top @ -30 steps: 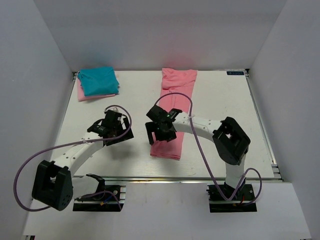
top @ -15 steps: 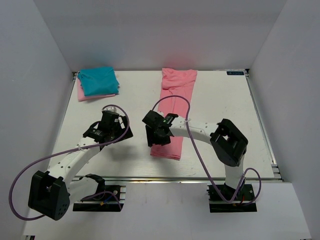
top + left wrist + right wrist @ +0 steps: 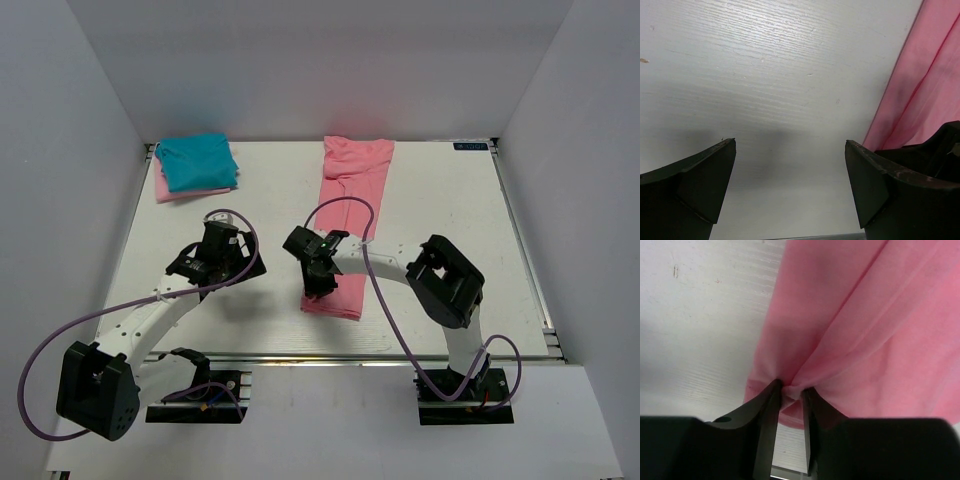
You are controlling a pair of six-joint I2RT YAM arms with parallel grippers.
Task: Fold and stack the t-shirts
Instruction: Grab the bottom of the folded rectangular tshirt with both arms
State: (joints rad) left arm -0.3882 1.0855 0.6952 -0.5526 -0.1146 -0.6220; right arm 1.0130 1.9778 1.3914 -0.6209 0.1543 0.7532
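A salmon-pink t-shirt [image 3: 352,190] lies folded into a long strip down the middle of the table. My right gripper [image 3: 315,283] is at the strip's near left corner, shut on a bunched pinch of the salmon-pink t-shirt [image 3: 850,330] between its fingertips [image 3: 774,390]. My left gripper [image 3: 205,262] hovers open over bare table to the left of the strip, with nothing between its fingers [image 3: 705,170]; the salmon-pink t-shirt [image 3: 927,85] shows at the right edge of its view. A folded teal-blue t-shirt [image 3: 196,162] rests on a pale pink t-shirt [image 3: 170,190] at the back left.
The white table [image 3: 450,230] is walled in by grey panels on the left, back and right. Its metal front edge [image 3: 390,358] runs just behind the arm bases. Purple cables [image 3: 345,205] loop over both arms.
My right gripper moved down to the near left corner of the salmon-pink strip and closed on the cloth. My left arm shifted slightly left and has since stayed still, open.
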